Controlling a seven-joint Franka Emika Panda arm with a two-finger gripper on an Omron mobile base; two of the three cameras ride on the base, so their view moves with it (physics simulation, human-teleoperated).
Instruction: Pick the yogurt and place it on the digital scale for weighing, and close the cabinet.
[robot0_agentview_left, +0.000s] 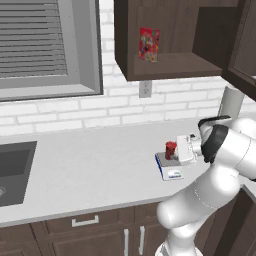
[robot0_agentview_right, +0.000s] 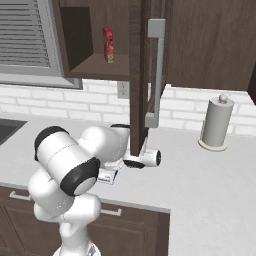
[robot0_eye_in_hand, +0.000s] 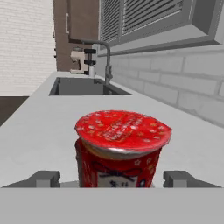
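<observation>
The yogurt (robot0_agentview_left: 171, 149) is a small red cup that stands upright on the digital scale (robot0_agentview_left: 168, 167) on the counter. In the hand view the yogurt (robot0_eye_in_hand: 120, 146) rises close up between my fingertips (robot0_eye_in_hand: 43, 178), with a gap on each side. My gripper (robot0_agentview_left: 182, 150) is level with the cup on its right and is open around it. A corner of the scale (robot0_agentview_right: 107, 176) peeks out from under my arm. The cabinet (robot0_agentview_left: 170, 45) on the wall is open. Its door (robot0_agentview_right: 136, 75) stands edge-on, with the long silver handle (robot0_agentview_right: 157, 70) beside it.
A flat red box (robot0_agentview_left: 149, 44) stands on the cabinet shelf. A paper towel roll (robot0_agentview_right: 216, 122) is on the counter to the right. The sink (robot0_agentview_left: 12, 170) with its faucet (robot0_eye_in_hand: 103, 52) lies far left, below the window. Base cabinets run under the counter edge.
</observation>
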